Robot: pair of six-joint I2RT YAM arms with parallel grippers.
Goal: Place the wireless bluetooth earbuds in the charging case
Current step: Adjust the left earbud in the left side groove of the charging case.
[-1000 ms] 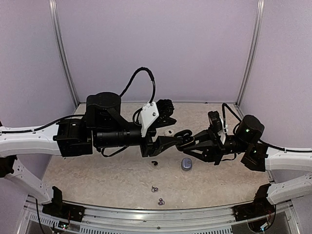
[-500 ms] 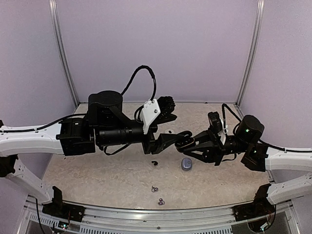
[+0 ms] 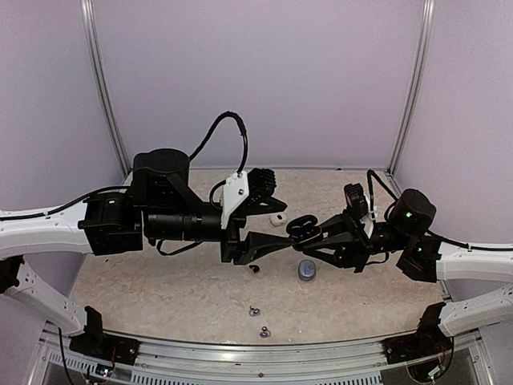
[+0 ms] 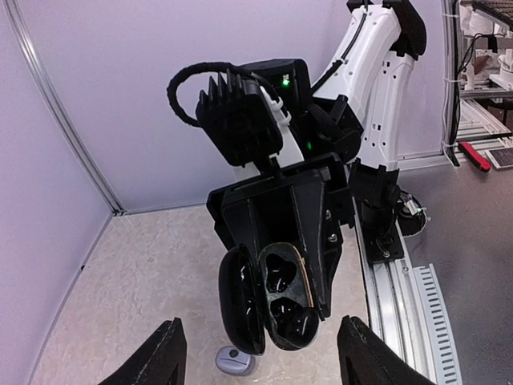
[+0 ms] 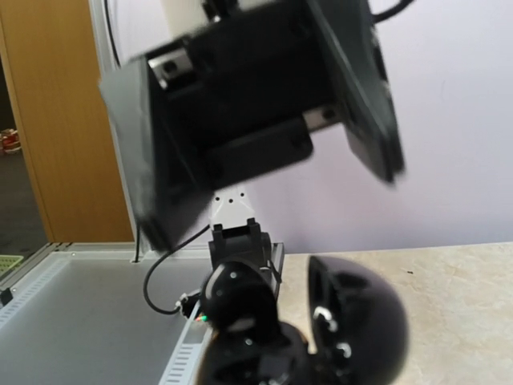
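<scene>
Your right gripper [image 3: 313,237] pinches the open charging case [image 4: 268,298] aloft; the left gripper [image 4: 260,361], agape, seemingly empty, must fetch an earbud [image 3: 254,268].

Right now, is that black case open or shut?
Open. The black charging case, held in the right gripper, has its lid swung aside, baring two earbud pockets, one holding a black earbud.

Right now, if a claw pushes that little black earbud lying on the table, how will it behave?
The black earbud is tiny beside the grey case, so likely very light and quick to skid. Its curved shape may make it spin or roll, or slip from a pinch.
</scene>
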